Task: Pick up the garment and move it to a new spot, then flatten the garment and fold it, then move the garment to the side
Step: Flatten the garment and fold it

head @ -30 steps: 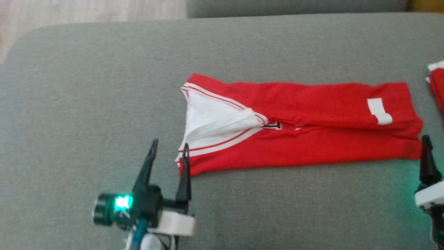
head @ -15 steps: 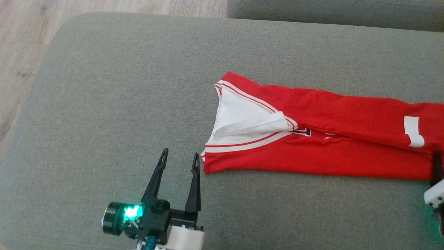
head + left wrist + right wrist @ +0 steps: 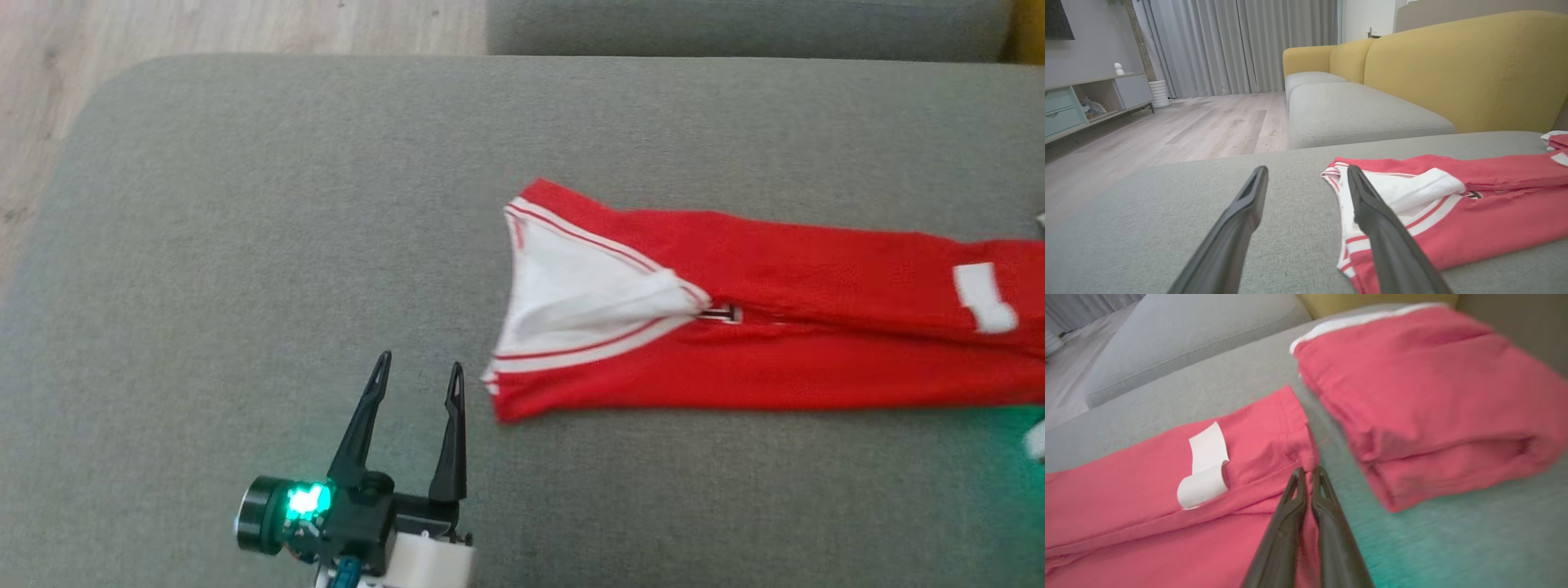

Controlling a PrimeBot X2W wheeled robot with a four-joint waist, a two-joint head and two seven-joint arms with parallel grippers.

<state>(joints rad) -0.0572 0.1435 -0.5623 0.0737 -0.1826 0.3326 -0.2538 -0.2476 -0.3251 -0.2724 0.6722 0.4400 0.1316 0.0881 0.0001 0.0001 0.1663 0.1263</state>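
Observation:
The garment (image 3: 775, 327) is a red jersey with white trim and a white lining at its open left end, lying in a long folded strip on the grey cushion (image 3: 245, 204). My left gripper (image 3: 418, 374) stands open just left of the garment's near-left corner, apart from it. In the left wrist view the left gripper (image 3: 1306, 175) has the garment (image 3: 1474, 204) past its right finger. In the right wrist view my right gripper (image 3: 1308, 473) is shut on the near-right hem corner of the garment (image 3: 1147, 490), beside a curled white label (image 3: 1204, 469).
A second folded red garment (image 3: 1433, 396) lies close to the right of the pinched corner. The cushion's rounded left edge drops to a wooden floor (image 3: 204, 24). A yellow sofa back (image 3: 1453, 61) rises behind, with another grey seat (image 3: 1355, 110) beyond a gap.
The right gripper has shut on the garment's right corner. The head camera has shifted, so the garment sits further right in view. The left gripper stays open beside the left corner.

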